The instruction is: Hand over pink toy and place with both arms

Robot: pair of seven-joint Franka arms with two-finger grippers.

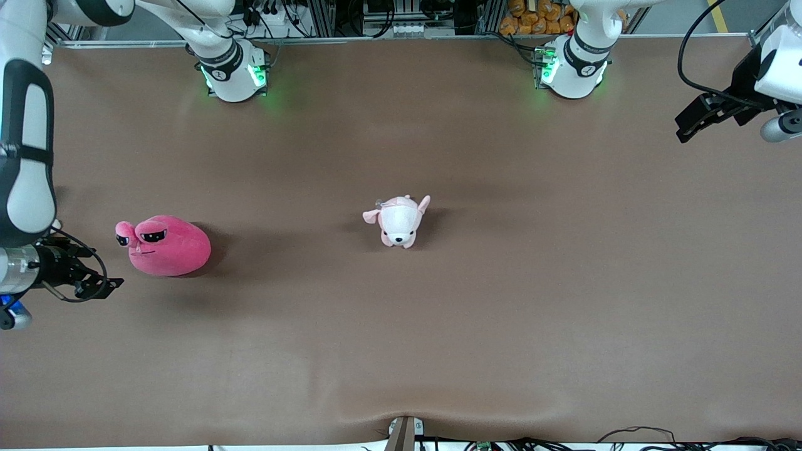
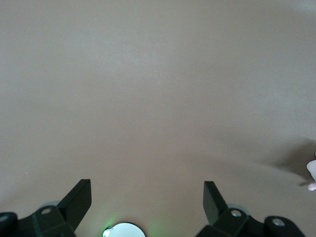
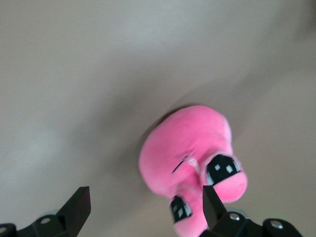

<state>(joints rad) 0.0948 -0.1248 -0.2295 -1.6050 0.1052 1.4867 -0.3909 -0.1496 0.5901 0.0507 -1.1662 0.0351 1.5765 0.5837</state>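
The pink toy (image 1: pixel 168 247) lies on the brown table toward the right arm's end, its eyes facing the front camera. My right gripper (image 1: pixel 103 283) is open and empty, over the table just beside the toy's eye stalks. In the right wrist view the toy (image 3: pixel 185 143) fills the area by one finger (image 3: pixel 211 207), and the right gripper (image 3: pixel 145 206) holds nothing between its jaws. My left gripper (image 1: pixel 686 128) is open and empty, high over the left arm's end of the table. In the left wrist view the left gripper (image 2: pixel 147 203) has only bare table under it.
A small pale pink-and-white puppy plush (image 1: pixel 399 220) stands at the middle of the table; a sliver of it shows in the left wrist view (image 2: pixel 312 174). The arm bases (image 1: pixel 233 74) (image 1: pixel 573 69) glow green at the table's edge farthest from the front camera.
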